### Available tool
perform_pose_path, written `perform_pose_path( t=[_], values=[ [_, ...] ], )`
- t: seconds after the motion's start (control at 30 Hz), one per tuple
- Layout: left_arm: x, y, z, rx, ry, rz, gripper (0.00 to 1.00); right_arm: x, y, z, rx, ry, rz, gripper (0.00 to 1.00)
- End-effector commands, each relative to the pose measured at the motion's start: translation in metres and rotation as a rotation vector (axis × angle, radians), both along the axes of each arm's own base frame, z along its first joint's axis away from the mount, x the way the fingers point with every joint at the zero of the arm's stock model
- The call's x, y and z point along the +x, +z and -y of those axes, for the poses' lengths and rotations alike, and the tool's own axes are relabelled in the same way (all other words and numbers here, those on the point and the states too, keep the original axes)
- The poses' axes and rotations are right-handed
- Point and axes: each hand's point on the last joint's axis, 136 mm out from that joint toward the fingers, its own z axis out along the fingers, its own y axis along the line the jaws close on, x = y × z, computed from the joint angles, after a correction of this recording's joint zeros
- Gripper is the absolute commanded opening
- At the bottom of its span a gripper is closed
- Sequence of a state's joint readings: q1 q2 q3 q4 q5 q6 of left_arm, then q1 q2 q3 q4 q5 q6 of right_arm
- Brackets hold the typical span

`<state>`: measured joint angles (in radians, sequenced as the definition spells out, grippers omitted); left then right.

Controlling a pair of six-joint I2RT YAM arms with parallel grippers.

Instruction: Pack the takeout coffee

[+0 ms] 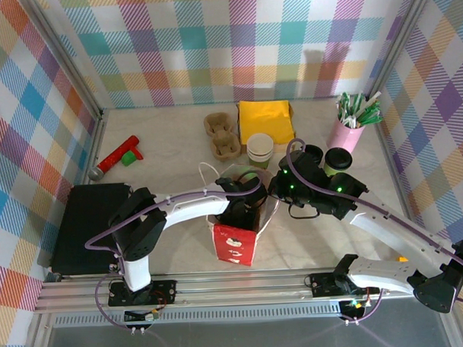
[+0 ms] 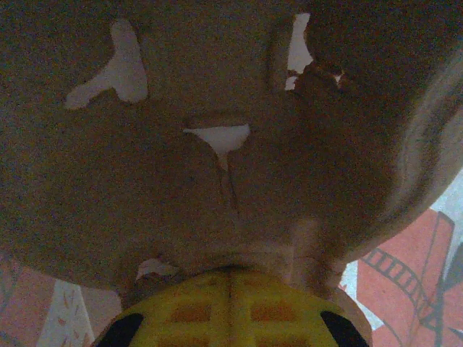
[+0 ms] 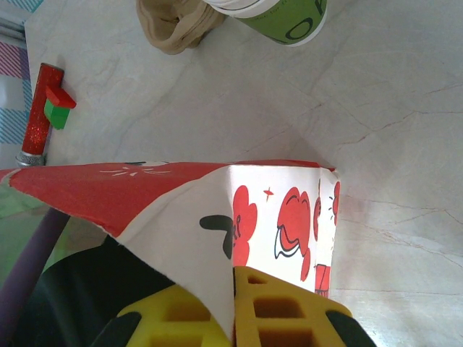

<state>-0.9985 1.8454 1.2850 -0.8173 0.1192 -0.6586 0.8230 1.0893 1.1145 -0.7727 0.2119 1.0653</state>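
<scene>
Pale table (image 1: 170, 145): coffee standing to the right

My right gripper (image 3: 233, 282) is clamping the paper bag (image 1: 235, 246) rim; my left gripper (image 2: 230, 283) is sitting closed inside the bag. The takeout coffee (image 1: 338, 162) is standing upright just beyond my right wrist, nearer that arm.

Left wrist view: brown surface (image 2: 217, 188) dim, blurred, unidentifiable; right wrist view, 12 o'clock: green cup (image 3: 286, 18) cut by edge; top view: left arm (image 1: 194, 205) covers mouth of red bag (image 1: 236, 249).

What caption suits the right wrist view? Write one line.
Right gripper pinches the rim of the red-and-white paper bag, a green cup beyond.
</scene>
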Motion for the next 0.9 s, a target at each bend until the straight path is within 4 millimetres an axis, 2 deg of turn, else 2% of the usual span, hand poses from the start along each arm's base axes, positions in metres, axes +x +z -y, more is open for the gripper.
perform_pose_path(
  t=[0.0,0.23,0.37,0.53,0.87],
  values=[
    [-0.006,-0.023,-0.011,0.056,0.002,-0.025,0.00,0.001,0.012,0.003,0.007,-0.006,0.022,0.00],
    [-0.001,0.050,0.014,-0.062,-0.054,0.117,0.00,0.002,0.009,0.001,0.001,-0.008,0.014,0.00],
    [-0.001,0.082,0.020,-0.120,-0.056,0.166,0.00,0.003,0.007,0.002,-0.007,-0.011,0.013,0.00],
    [-0.003,0.106,0.022,-0.174,-0.054,0.193,0.00,0.003,0.007,0.004,-0.017,-0.015,0.016,0.00],
    [-0.004,0.139,0.022,-0.246,-0.045,0.234,0.00,0.002,0.010,0.008,-0.025,-0.022,0.024,0.00]
  ],
)
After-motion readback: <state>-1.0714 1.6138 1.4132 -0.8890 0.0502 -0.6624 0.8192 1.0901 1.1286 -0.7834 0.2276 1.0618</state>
